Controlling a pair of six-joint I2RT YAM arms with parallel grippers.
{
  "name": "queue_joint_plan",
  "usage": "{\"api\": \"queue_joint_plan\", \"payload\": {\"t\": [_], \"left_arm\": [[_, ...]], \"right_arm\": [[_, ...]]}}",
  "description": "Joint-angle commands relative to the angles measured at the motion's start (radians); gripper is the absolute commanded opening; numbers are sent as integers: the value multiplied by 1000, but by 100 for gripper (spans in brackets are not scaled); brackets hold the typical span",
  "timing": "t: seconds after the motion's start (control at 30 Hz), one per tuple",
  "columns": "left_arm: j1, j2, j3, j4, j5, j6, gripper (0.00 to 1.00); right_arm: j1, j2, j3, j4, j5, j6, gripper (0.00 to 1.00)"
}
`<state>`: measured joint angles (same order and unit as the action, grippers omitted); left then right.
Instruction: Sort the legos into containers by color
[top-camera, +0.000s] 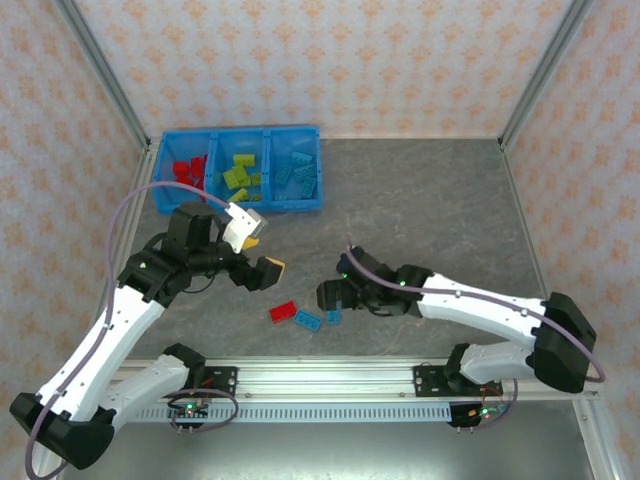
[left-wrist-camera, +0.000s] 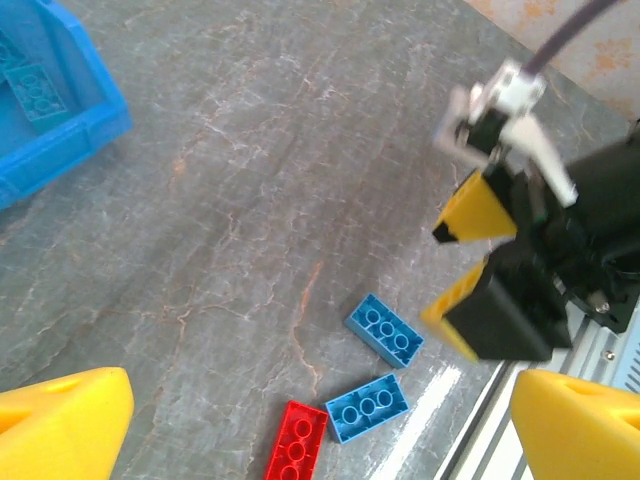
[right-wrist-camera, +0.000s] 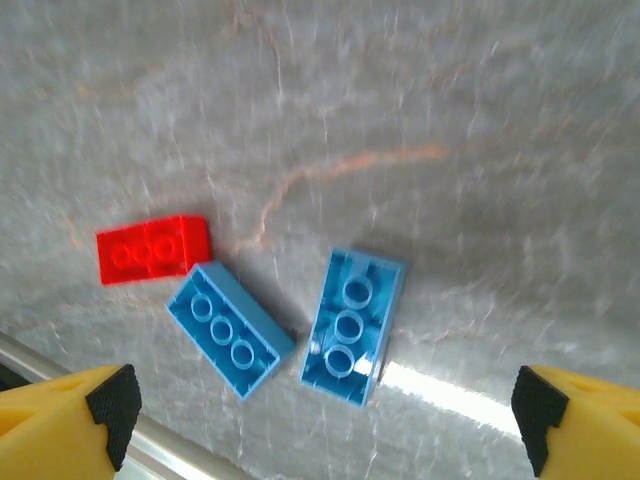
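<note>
Top view: blue tray (top-camera: 238, 133) sits at 11 o'clock on the grey table (top-camera: 440, 210). Sorted so far: red legos (top-camera: 188, 170) in its 9 o'clock section, lime legos (top-camera: 240, 177) in the middle, light-blue legos (top-camera: 297, 172) in the 3 o'clock section.

Three loose pieces lie at 6 o'clock on the table, near the aluminium rail (top-camera: 330, 378). In the right wrist view the red brick (right-wrist-camera: 153, 248) is at 10 o'clock of the first blue brick (right-wrist-camera: 230, 328), corners just beside each other. The second blue brick (right-wrist-camera: 352, 325) is at 3 o'clock of the first, apart from it and angled.

Left gripper (top-camera: 262, 256): jaws spread wide, holding nothing, above the table at 10 o'clock of the loose pieces.

Right gripper (left-wrist-camera: 445, 268): jaws wide, nothing held, at about 1 o'clock of the loose pieces in the top view. From its wrist camera, its yellow fingertips (right-wrist-camera: 70, 420) sit at the 7 and 5 o'clock corners, clear of all three bricks.
</note>
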<state>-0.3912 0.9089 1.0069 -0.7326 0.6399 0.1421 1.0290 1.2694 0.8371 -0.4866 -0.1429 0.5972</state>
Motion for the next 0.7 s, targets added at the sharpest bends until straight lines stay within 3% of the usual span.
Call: {"api": "queue_joint_plan", "payload": {"t": [0.0, 0.17, 0.37, 0.47, 0.67], "left_arm": [[-15, 2, 12, -3, 24, 28, 98], [-45, -1, 6, -12, -47, 27, 98], [-89, 7, 4, -22, -98, 30, 99], [-107, 8, 4, -28, -119, 33, 99], [-109, 4, 8, -30, -149, 30, 99]], "right_arm": [[41, 64, 13, 14, 120, 107, 97], [48, 244, 83, 22, 155, 69, 84], [51, 386, 123, 101, 134, 78, 60], [51, 401, 129, 77, 168, 105, 46], [60, 322, 123, 5, 277, 104, 32]]}}
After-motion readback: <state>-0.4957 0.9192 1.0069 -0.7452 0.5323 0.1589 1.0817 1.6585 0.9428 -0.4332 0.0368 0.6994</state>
